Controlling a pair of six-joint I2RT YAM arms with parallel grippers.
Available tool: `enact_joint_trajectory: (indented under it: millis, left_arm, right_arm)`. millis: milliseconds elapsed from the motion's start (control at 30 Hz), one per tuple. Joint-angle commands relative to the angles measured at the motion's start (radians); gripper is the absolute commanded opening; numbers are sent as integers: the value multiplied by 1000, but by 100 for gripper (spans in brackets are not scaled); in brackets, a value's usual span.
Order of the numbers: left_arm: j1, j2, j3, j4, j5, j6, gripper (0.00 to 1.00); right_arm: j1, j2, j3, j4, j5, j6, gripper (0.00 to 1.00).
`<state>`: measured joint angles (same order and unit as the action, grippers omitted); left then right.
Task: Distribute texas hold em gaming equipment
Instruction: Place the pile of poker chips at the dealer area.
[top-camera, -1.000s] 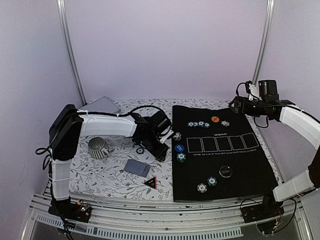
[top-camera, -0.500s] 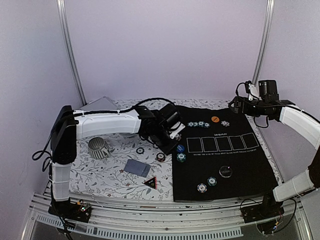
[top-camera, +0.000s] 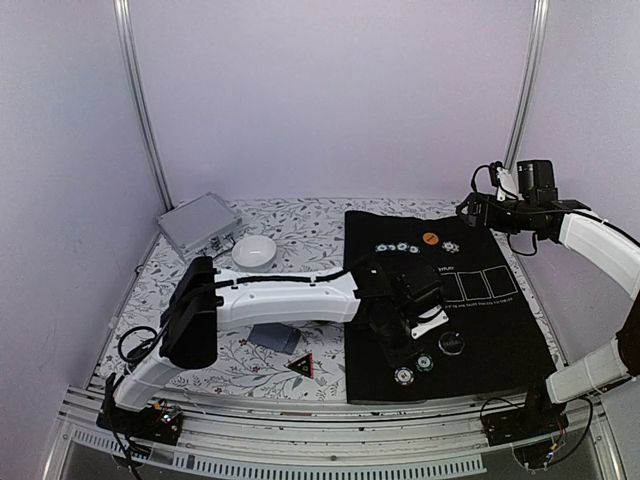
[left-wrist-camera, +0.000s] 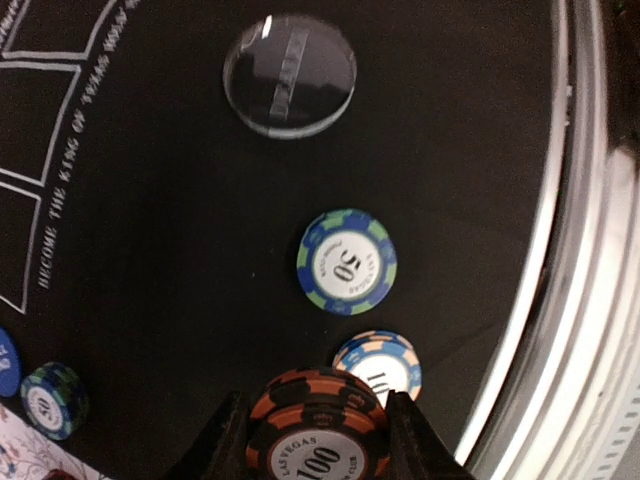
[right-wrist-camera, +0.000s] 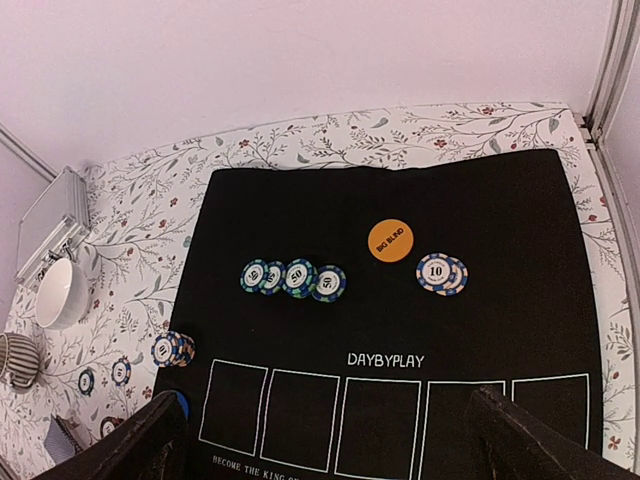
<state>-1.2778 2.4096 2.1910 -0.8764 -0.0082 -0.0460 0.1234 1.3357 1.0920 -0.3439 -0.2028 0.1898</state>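
Left wrist reveals left fingers (left-wrist-camera: 412, 442) clamping a 100 chip (left-wrist-camera: 318, 448); right fingers (right-wrist-camera: 148, 442) gape empty.

A silver case (top-camera: 198, 222) sits far left on the worktop (top-camera: 300, 215). A white bowl (top-camera: 255, 251) lies just right of it.

The setting was a robotics lab test cell: plain lilac walls (top-camera: 330, 100), aluminium frame posts (top-camera: 141, 110), an extrusion rail (top-camera: 330, 420) carrying both arm bases (top-camera: 150, 420), and a floral-covered table (top-camera: 300, 215) bearing a black poker mat (top-camera: 500, 340).
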Motion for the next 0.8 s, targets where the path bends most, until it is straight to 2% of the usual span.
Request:
enact_joint_trajectory:
  millis: [0,167,767]
  left_arm:
    - [20,-12,-7,-63,-14,-11,0]
    - [28,-5,-43,-65,-74,-29,0]
    - [70,50,-74,-59,65,-97,0]
  right_arm:
    - [-1,-24,-3,5,-18,-7,99]
    - [-2,-23,-4,4,-25,-6,99]
    - [-1,-24,-1,0,-27,-9,99]
